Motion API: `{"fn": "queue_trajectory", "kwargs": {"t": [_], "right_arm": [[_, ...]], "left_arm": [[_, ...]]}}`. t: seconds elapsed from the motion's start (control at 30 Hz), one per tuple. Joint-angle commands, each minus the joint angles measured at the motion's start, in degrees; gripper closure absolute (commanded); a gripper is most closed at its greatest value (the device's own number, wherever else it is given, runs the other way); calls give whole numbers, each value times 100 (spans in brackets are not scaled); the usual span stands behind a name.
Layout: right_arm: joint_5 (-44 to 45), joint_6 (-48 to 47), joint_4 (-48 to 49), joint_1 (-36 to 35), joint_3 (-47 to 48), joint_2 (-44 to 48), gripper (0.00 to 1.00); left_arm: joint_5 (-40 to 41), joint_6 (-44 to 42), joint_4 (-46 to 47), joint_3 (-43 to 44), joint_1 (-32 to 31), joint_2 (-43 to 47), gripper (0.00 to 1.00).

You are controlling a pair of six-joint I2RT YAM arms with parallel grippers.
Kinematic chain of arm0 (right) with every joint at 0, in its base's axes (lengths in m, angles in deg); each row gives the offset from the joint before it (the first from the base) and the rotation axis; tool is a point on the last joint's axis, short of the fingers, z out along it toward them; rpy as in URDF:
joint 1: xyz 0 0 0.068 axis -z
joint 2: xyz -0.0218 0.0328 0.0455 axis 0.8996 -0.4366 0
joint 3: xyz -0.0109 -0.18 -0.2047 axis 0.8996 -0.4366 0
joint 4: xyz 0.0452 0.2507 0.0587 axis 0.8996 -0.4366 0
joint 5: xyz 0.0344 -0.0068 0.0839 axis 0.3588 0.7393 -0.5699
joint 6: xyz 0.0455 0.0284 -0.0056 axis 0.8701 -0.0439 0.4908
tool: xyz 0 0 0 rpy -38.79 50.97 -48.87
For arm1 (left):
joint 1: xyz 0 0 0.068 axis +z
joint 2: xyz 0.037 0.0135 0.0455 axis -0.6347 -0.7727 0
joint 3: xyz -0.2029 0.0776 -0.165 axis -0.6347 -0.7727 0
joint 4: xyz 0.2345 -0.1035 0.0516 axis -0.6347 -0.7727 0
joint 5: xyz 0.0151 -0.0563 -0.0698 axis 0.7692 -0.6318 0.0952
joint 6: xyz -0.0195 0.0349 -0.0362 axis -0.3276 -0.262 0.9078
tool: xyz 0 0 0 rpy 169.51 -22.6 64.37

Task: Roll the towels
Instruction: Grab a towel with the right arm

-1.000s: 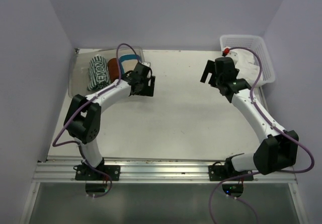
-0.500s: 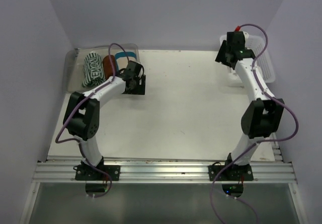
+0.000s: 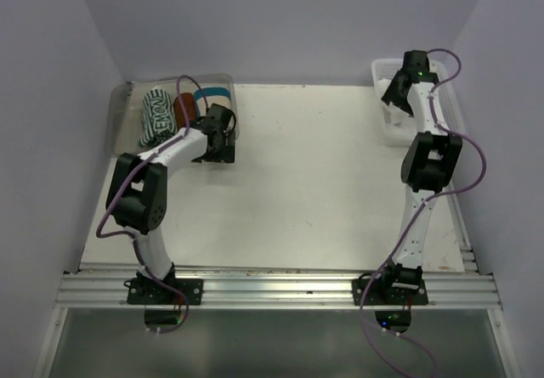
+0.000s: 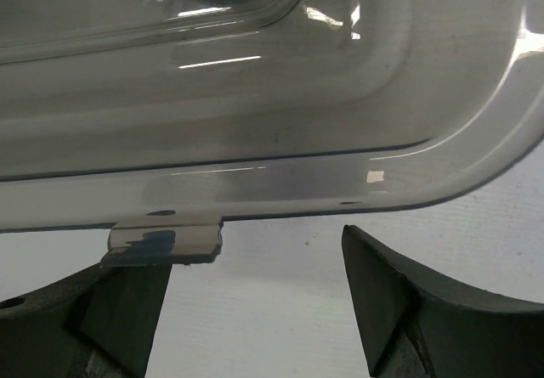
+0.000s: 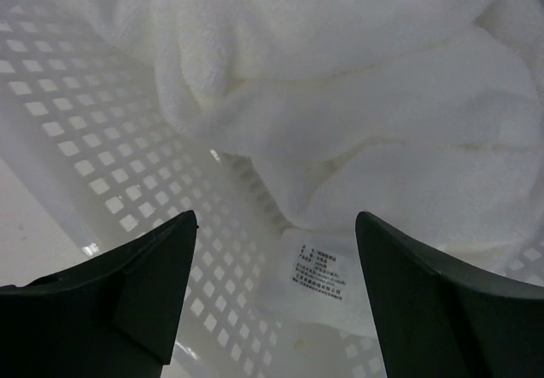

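**Top view.** A white counter carries a clear plastic bin at 10 o'clock and a white perforated plastic basket at 2 o'clock. Three rolled cloths lie side by side in the bin. The dark green-and-white striped towel is at its 9 o'clock end, a rust-brown towel is in the middle, and a cream towel with a teal band is at its 3 o'clock end. The left pincer sits low just outside the bin's 5 o'clock corner. The right pincer reaches into the basket.

**Left wrist view.** The left pincer's two dark fingers are spread wide, with bare counter between them and nothing held. The bin's rounded clear wall fills the field from 9 to 3 o'clock, just beyond the fingertips.

**Right wrist view.** The plain white terry towel lies crumpled in the basket, its printed care label at 6 o'clock. The right pincer is wide apart above the towel and grips nothing. Whether a fingertip touches the cloth cannot be told.
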Motion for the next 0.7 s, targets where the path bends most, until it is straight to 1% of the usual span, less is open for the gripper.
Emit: {"fn": "queue_trajectory", "kwargs": {"t": [0.0,0.07,0.1,0.17,0.23,0.33,0.5,0.57,0.6,0.63,0.67], "right_arm": [[-212,130,-243,-55,416,-262,25],[-440,235,-156,7,390,-377,31],[-502,262,-94,24,329,-377,37],[-590,323,89,68,110,-360,39],[-616,341,178,95,21,-377,39],[-660,315,144,121,170,-579,31],[-617,306,196,156,153,-790,32],[-625,315,310,156,100,-799,35],[-651,332,337,165,57,-799,38],[-669,332,354,165,65,-799,50],[-678,332,363,165,65,-799,55]], "left_arm": [[223,-65,-134,217,63,-149,16],[258,-64,-203,313,115,-263,16],[267,-65,-239,366,142,-316,16],[363,-65,-379,559,195,-447,16],[416,-100,-467,743,221,-518,17],[548,-135,-599,946,273,-641,17],[303,-91,-494,737,327,-361,17],[241,-39,-459,640,327,-194,17],[249,-3,-468,535,327,-141,17],[241,6,-459,455,327,-19,17],[241,67,-424,359,327,52,18]]}}
